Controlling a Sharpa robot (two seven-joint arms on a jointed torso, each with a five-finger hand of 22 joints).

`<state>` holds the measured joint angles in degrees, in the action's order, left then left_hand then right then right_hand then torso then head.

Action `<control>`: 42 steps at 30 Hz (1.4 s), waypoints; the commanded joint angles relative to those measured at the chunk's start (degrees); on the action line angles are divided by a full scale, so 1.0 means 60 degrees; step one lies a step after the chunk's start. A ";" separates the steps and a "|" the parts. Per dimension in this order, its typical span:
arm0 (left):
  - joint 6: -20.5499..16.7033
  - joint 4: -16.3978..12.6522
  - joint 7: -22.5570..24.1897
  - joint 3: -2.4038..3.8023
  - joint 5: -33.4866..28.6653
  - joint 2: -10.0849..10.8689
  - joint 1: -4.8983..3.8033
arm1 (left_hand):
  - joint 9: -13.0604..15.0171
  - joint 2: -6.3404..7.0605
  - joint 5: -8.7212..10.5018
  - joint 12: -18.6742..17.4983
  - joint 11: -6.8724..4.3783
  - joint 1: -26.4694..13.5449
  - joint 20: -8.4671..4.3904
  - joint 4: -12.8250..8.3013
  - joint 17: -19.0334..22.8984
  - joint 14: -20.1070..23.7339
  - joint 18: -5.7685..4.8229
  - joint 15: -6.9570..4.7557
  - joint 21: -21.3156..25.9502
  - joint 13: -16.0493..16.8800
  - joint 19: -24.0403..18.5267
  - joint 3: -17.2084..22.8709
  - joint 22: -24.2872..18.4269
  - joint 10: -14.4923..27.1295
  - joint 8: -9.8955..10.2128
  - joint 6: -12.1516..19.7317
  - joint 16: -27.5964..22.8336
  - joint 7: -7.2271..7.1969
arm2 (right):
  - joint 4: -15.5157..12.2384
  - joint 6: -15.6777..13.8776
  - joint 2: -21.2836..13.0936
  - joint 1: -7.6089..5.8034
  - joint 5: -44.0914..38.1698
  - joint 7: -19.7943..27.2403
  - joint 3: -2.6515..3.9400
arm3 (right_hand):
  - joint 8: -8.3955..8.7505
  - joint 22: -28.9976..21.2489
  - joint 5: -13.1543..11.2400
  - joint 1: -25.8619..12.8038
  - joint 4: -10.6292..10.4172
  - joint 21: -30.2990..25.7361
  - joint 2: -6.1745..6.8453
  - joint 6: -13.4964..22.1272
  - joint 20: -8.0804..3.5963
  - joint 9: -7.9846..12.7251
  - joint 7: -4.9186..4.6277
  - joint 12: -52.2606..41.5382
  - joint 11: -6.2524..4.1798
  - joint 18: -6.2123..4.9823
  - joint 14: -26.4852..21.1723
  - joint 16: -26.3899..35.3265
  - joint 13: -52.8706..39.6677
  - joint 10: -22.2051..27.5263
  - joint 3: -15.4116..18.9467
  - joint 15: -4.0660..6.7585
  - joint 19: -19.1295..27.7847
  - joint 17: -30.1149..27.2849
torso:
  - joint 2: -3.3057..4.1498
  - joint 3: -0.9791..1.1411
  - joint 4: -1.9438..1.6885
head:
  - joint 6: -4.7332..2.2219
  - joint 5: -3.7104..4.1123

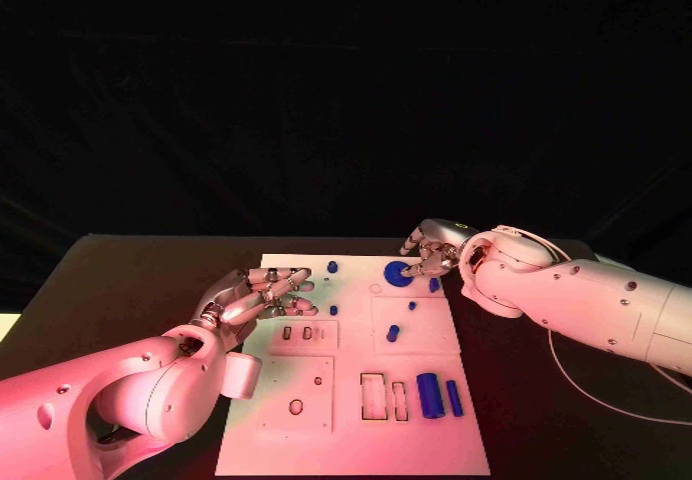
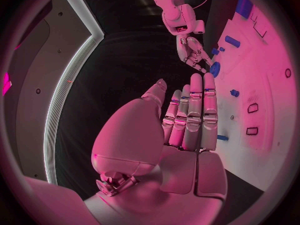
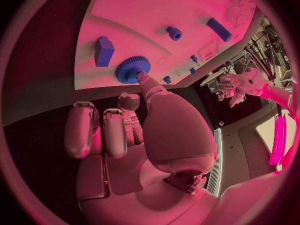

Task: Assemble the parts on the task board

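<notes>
Gear (image 1: 398, 270), blue and toothed, lies flat near the far edge of the task board (image 1: 353, 430) on the counter (image 1: 130, 270). Right robot hand (image 1: 436, 250) rests a fingertip on its hub, other fingers curled back; nothing pinched. Looks like light, rigid plastic; teeth should give grip, so the rim is the likely place to take it. Left robot hand (image 1: 260, 295) hovers at the board's left edge, fingers straight and close together, holding nothing. Board recesses: rectangular cut-outs (image 1: 372, 395) near the front appear unfilled. Blue cylinder (image 1: 428, 395) and thinner rod (image 1: 454, 397) lie just beside them. Small pegs (image 1: 333, 267) stand farther back.
</notes>
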<state>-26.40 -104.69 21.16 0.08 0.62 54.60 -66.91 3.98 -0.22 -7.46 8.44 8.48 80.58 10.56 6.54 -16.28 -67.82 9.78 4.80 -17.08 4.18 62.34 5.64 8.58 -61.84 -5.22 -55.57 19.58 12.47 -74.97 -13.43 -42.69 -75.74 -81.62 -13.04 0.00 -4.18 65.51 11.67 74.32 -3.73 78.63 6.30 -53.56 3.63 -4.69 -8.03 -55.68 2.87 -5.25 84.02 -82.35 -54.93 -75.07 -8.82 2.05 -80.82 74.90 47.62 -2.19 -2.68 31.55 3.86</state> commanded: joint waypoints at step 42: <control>0.0162 0.0124 0.0030 0.0004 -0.0019 -0.0076 -0.0006 | -0.0001 -0.0015 -0.0041 -0.0029 0.0013 0.0124 0.0002 -0.0067 -0.0032 0.0074 0.0074 -0.0020 -0.0020 -0.0009 0.0027 0.0000 0.0017 0.0039 0.0021 0.0027 0.0075 0.0002 | -0.0482 -0.0282 -0.0144 0.0143 -0.0551 0.0414 -0.0022 | -0.0178 0.0287 -0.0005 0.0099 -0.0298 0.0214 -0.0166 -0.0378 0.0102 -0.0093 0.0026 -0.1782 -0.0027 0.0136 0.0691 -0.0423 -0.1966 -0.0592 0.0299 -0.0063 -0.0050 0.0795 | 0.0007 0.0012 0.0006 | 0.0090 0.0018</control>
<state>-26.41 -103.92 21.11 0.07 0.56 54.25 -66.90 3.98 -0.44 -7.46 8.44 8.48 80.81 10.56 6.54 -16.42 -67.81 9.78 4.81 -17.08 4.19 62.34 5.64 8.61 -61.84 -5.23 -55.57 19.84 12.47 -77.52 -13.71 -43.47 -74.92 -85.53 -11.10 -0.14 -4.86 67.20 11.66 74.90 -5.38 79.64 5.82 -55.42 3.82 -5.16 -8.03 -66.26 2.62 -5.26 84.02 -84.71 -66.71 -78.27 -7.20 2.06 -81.03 74.93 47.66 -2.11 -2.60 32.07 3.92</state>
